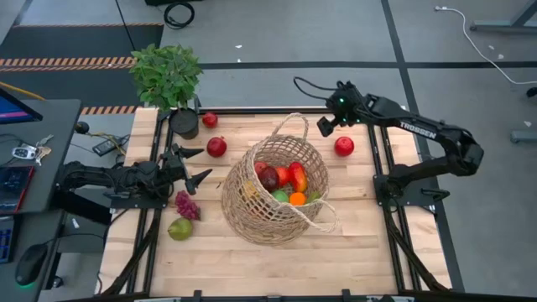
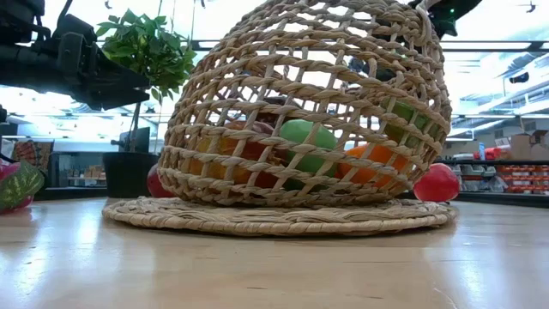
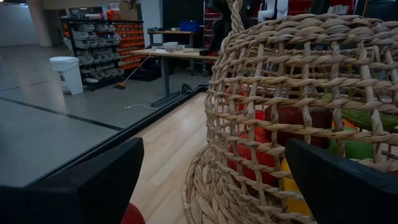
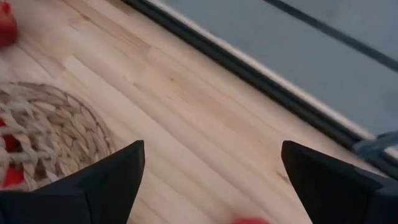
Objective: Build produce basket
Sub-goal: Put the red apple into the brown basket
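Observation:
The tan wicker basket [image 1: 273,189] stands upright mid-table, its mouth up. Red, dark, green and orange produce [image 1: 285,180] fills it. Loose on the wood lie three red fruits [image 1: 216,147], [image 1: 210,120], [image 1: 344,146], purple grapes [image 1: 186,204] and a green pear [image 1: 179,228]. My left gripper [image 1: 204,164] stands open and level just left of the basket [image 3: 298,112], apart from it. My right gripper [image 1: 323,127] hangs open above the table's far side, slanting down, with nothing between its fingers [image 4: 93,186].
A leafy plant [image 1: 168,75] in a black pot [image 1: 185,124] stands at the table's far left corner. One basket handle [image 1: 289,126] loops toward the far edge, the other [image 1: 323,222] toward the near right. Bare wood shows along the near edge [image 1: 277,268].

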